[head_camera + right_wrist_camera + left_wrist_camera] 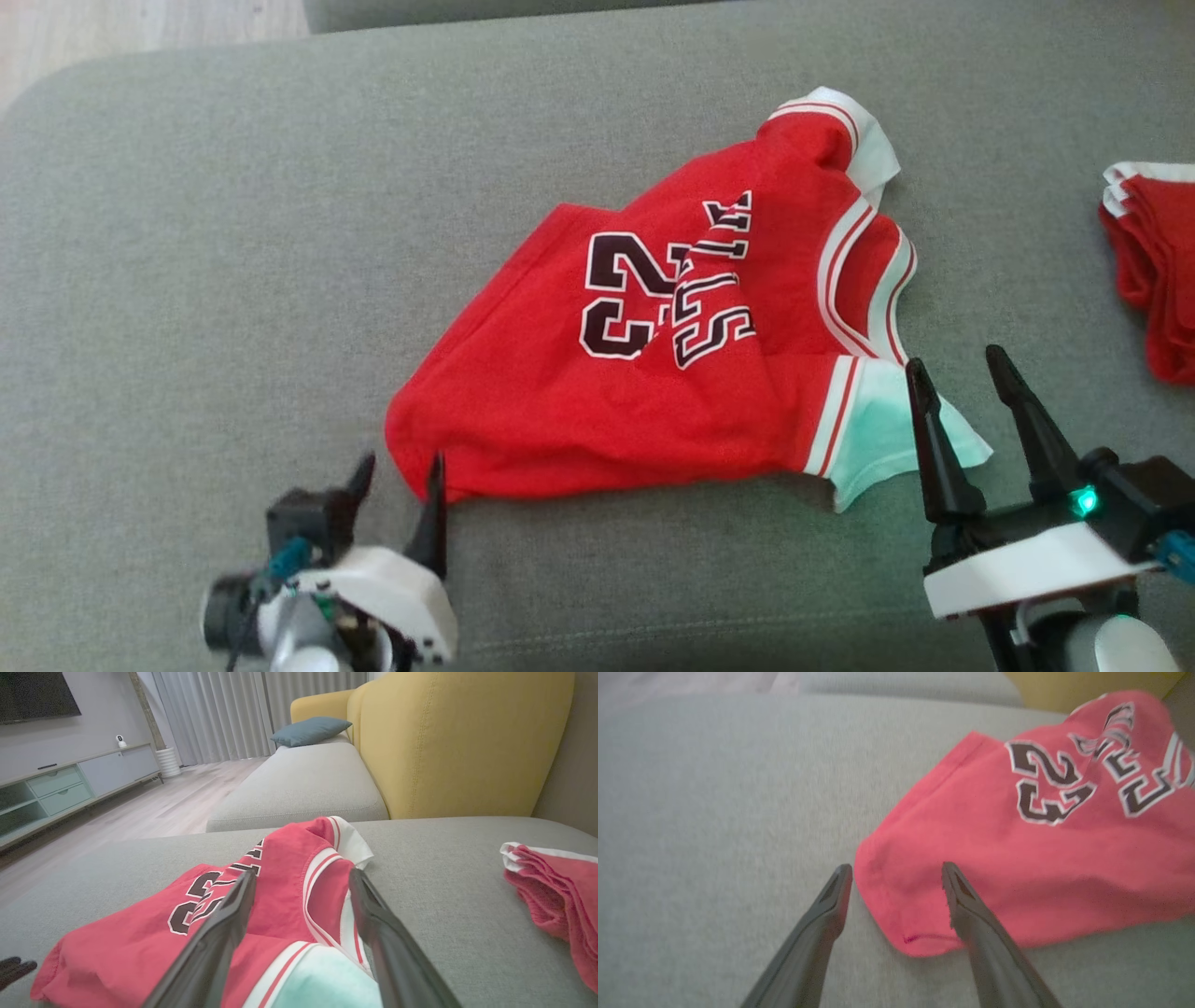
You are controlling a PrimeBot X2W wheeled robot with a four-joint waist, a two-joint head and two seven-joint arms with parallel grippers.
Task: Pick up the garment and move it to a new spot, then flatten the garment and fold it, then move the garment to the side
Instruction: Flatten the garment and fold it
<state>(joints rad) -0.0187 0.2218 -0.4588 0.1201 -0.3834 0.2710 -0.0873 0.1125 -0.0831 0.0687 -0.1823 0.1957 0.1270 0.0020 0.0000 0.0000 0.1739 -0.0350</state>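
— Grey sofa cushion (187, 280), red jersey (560, 411) crumpled mid-seat?
— Yes. Wide-spread left gripper (402, 462) astride the jersey's near hem corner. Wide-spread right gripper (956, 359) empty, poised over the white-trimmed sleeve. Folded red pile (1153, 280) well apart, far right.

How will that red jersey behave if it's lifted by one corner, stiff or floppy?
Probably floppy: the red jersey lies creased, with a fold across its lettering, so it should drape and hang. Likely light, being thin cloth lying nearly flat on the grey cushion. Pushed, it would probably bunch rather than slide, since the cushion's weave looks grippy.
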